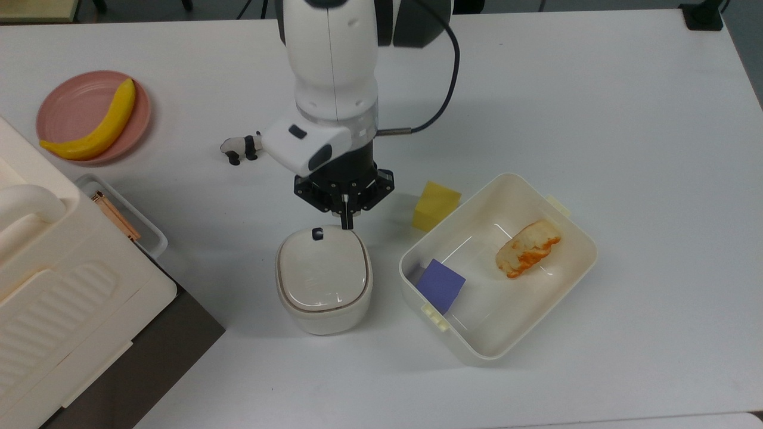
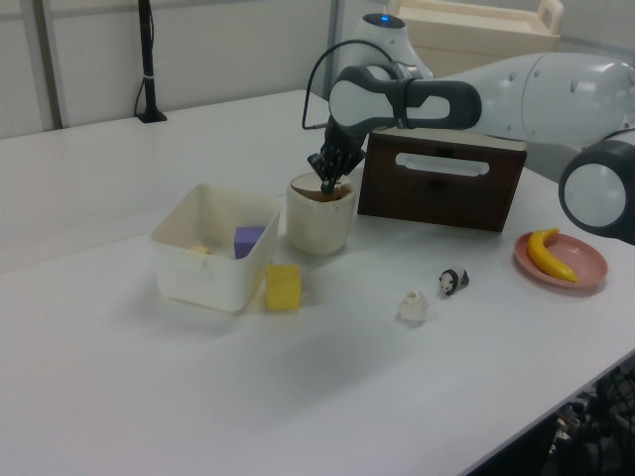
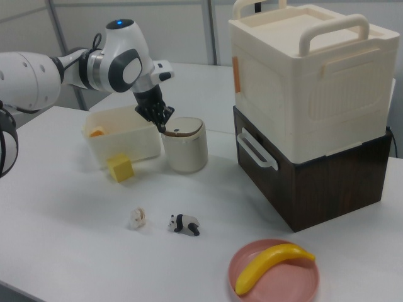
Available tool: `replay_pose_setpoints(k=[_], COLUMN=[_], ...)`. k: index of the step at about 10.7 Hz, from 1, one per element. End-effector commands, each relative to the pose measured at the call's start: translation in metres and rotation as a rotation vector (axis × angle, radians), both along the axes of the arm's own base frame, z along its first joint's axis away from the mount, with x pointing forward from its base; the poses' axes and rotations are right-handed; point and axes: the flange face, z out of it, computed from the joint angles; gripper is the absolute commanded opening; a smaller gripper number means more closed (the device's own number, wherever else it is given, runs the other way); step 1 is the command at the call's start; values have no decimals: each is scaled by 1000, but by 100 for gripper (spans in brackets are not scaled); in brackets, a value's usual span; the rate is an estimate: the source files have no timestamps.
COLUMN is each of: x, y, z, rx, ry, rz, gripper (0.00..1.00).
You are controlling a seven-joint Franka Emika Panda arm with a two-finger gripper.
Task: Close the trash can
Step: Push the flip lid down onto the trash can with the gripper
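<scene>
Beside the white tub (image 1: 572,238), the gripper (image 1: 346,225), fingers pinched together and empty, rests at the trash can (image 1: 323,280) rim; lid still slightly ajar, closing not yet done.

You have a white table (image 1: 596,89) under even light, pale wall panels (image 2: 228,40) behind, a black stand (image 2: 149,59) at ten o'clock.
</scene>
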Motion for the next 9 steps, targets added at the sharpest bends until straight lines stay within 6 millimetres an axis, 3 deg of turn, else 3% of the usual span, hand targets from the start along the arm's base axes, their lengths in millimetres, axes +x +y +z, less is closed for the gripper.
replay_pose_setpoints(k=[1,4,9], x=[-2,1,13], y=[1,-2,-6], z=[-9,-15,12], rx=[-11,3,41], ry=[23,22,-119], rz=[15,-23,-126], gripper=[5,4,4])
